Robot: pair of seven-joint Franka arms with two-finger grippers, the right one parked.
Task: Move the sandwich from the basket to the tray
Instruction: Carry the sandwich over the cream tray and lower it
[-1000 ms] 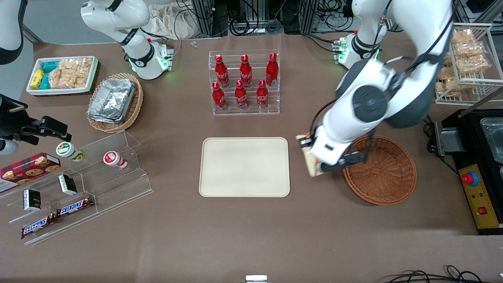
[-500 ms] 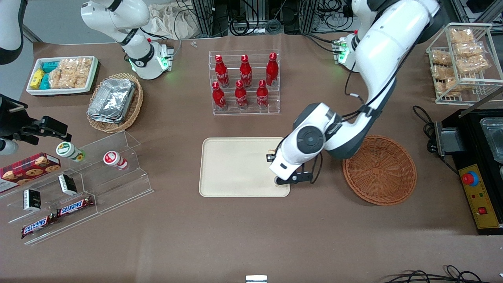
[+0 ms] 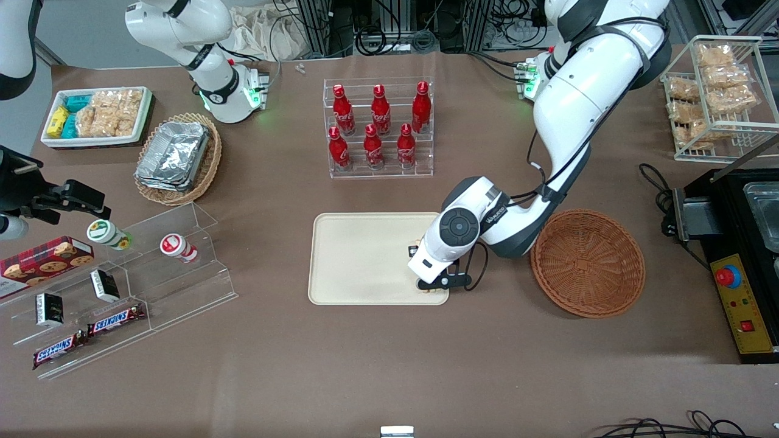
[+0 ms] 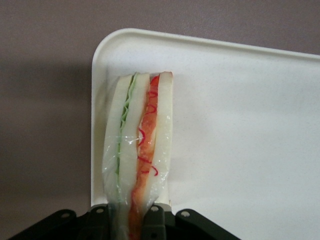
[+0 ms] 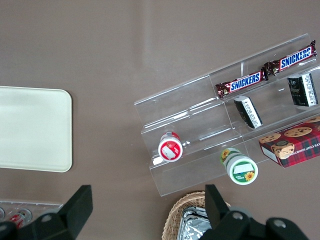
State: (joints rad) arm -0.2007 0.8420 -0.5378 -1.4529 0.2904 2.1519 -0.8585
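1 sandwich apparently in tool grip

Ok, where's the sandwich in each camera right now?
Front view: sandwich mostly hidden under the gripper, over the tray corner nearest the basket.
Left wrist view: sandwich upright, clamped in the jaws.
Right wrist view: not in it.
Shared landmark: the tray.

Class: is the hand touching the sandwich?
Touching. The left wrist view shows the hand clamped on the sandwich over the tray.
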